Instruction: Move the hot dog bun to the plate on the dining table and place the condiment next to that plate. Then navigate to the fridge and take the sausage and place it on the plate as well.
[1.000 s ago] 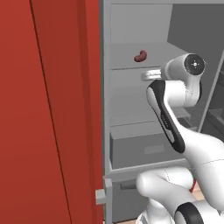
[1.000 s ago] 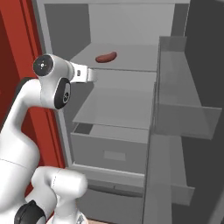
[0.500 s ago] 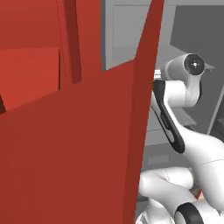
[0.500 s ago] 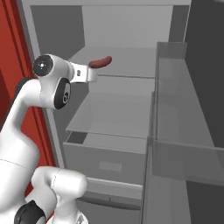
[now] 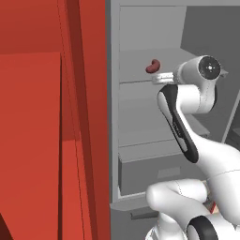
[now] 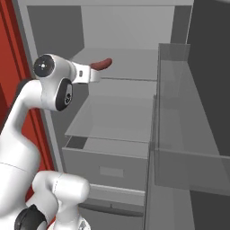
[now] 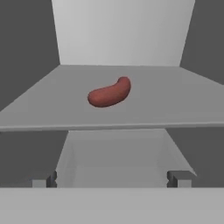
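one sausage (image 7: 110, 92), one fridge (image 6: 134, 45), one drawer (image 6: 108, 168)

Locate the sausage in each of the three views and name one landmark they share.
Left base view: the sausage lies upper centre, just left of the arm's hand.
Right base view: upper left of centre, just past the hand.
Hand view: above centre, beyond the open gripper.
Shared landmark: the grey fridge shelf it lies on.

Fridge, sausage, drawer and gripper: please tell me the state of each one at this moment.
fridge: open, inner shelves exposed.
sausage: lying on an upper shelf, not held, nothing touching it.
drawer: at the bottom of the fridge, pulled out a little way.
gripper: open, empty, pointed at the sausage from in front of the shelf edge, not yet reaching it.
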Tool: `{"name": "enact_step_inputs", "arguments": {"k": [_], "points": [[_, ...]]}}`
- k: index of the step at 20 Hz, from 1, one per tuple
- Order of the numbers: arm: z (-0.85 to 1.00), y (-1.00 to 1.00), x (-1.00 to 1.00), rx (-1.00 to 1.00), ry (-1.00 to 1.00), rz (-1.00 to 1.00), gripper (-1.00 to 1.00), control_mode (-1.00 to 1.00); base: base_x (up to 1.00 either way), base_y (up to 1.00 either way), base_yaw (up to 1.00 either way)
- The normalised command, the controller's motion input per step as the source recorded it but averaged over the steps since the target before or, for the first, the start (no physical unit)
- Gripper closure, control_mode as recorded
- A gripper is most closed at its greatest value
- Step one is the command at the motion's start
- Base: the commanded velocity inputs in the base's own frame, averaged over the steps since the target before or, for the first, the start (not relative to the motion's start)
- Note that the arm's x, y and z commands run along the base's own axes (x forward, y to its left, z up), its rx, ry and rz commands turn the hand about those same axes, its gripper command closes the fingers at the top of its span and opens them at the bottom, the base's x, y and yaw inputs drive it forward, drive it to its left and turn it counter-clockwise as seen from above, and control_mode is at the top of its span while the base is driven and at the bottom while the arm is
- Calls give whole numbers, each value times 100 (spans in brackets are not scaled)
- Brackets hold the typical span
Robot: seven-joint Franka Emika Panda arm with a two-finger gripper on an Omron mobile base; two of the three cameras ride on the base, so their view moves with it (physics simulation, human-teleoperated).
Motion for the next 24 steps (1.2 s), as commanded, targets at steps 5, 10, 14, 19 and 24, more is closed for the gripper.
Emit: {"name": "enact_step_inputs", "arguments": {"k": [5,10,14,19,24], "points": [[83,0,6,2,-4,-5,-100,-100,0,0,0],[31,1,44,0,-1,-12,-100,-100,0,0,0],[-29,1,66,1,4,-11,-100,-100,0,0,0],[-14,0,30,7,15,-7,-100,-100,0,0,0],[-9,0,36,9,15,-7,-100,-100,0,0,0]]}}
